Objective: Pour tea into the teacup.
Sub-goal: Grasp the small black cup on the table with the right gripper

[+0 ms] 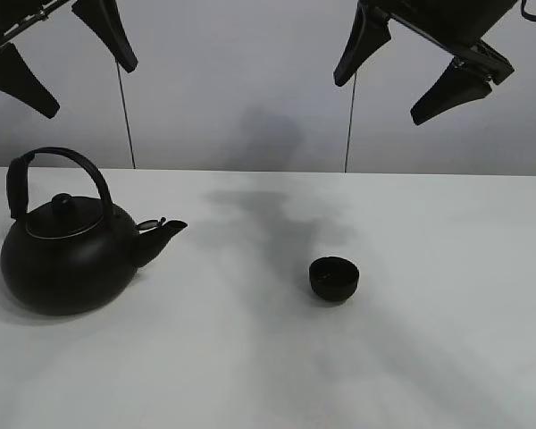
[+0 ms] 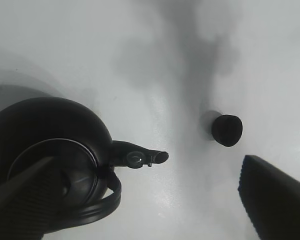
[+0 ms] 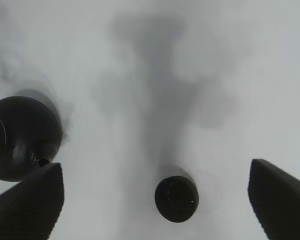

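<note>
**Left tool (image 1: 64,55) and right tool (image 1: 404,73): both raised, spread wide, holding nothing**

Left tool: it hangs high above the left part of the counter (image 1: 250,375), clear of everything on it. Its two dark fingers (image 1: 107,34) stand well apart with nothing between them. The left wrist view looks down past these fingers onto the kettle (image 1: 67,255), which lies below one of them.

Right tool: it hangs high on the right side, also clear of the counter. Its fingers (image 1: 451,89) are parted widely and grip nothing. In the right wrist view the teacup (image 1: 333,277) lies far below, between the two fingers.

Teacup: a small round matte black cup without a handle. It stands upright on the white counter, a little right of centre, with its mouth facing up. The inside is too dark to tell what, if anything, it contains. It touches nothing.

Kettle: large, round and black, standing upright at the left of the counter. Its lid is seated, the knob is on top, and the arched handle is raised. The spout points right, toward the teacup. Kettle and teacup stand well apart.

Surface: soft grey shadows fall across the counter between the two items.
</note>
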### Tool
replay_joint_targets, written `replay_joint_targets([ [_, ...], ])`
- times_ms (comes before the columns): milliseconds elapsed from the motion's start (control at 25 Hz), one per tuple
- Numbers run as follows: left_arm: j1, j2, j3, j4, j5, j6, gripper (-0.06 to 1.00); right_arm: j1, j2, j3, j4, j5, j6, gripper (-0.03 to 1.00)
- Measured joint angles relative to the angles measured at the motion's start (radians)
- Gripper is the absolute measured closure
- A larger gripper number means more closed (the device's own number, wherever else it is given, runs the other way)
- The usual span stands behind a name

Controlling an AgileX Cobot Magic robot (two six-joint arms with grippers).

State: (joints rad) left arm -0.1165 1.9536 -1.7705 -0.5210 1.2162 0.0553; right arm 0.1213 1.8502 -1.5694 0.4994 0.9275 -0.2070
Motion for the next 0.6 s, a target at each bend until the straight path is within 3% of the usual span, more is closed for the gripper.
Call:
replay_joint_targets([
  [280,0.000,0.000,0.000,0.000,0.000,0.000,0.25,0.025,0.002,0.000,-0.117,-0.008,-0.053,0.27],
  [600,0.000,0.000,0.000,-0.002,-0.001,0.000,0.25,0.258,0.130,-0.007,-0.404,-0.004,-0.006,0.27],
])
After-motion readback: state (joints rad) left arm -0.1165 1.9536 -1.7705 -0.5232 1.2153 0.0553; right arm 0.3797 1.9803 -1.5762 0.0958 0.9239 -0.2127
